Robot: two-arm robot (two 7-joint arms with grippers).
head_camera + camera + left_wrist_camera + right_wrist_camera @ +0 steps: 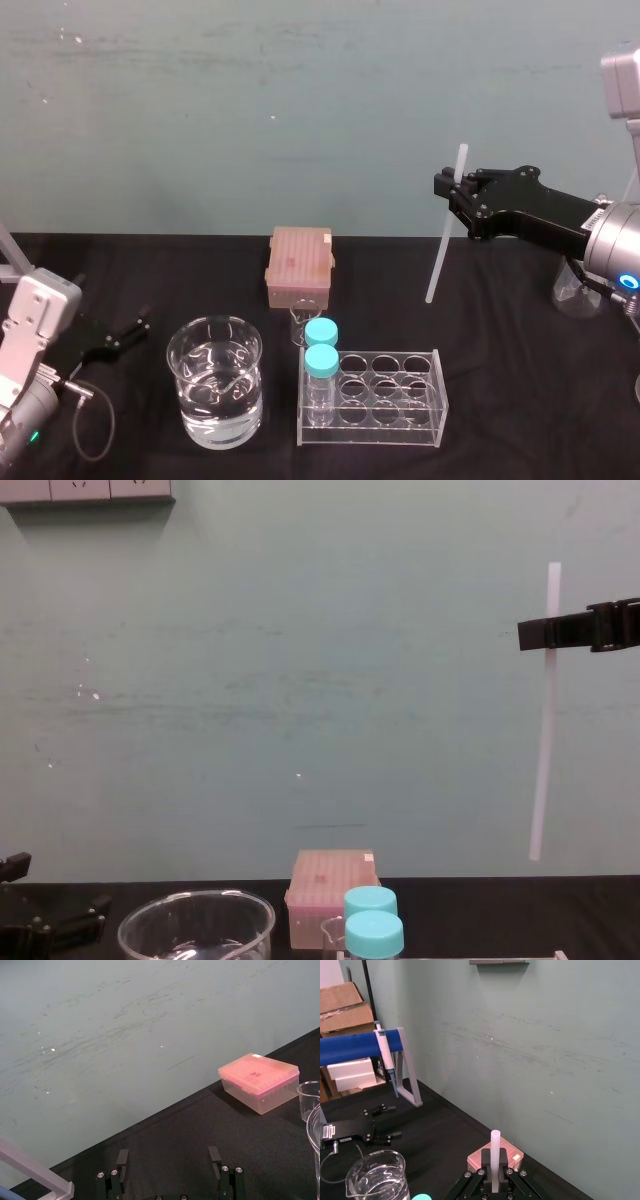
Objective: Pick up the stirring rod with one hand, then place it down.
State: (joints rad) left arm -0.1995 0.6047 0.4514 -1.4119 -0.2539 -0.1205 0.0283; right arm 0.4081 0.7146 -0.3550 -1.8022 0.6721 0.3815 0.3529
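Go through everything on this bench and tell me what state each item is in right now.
Translucent white stirring rod: lifted off the table, near upright.
Right gripper: shut on the rod.
Left gripper: open, parked at left.
Clear glass beaker: holds water.
Two blue-capped bottles: capped, standing in clear rack.
Pink box: lid closed.

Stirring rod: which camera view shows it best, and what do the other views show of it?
Chest view: the whole stirring rod hangs side-on, gripped near its top by the right tool. Head view shows it slanted; right wrist view, just its top end.

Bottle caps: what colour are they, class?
The bottle caps are light blue; the head view shows them best.
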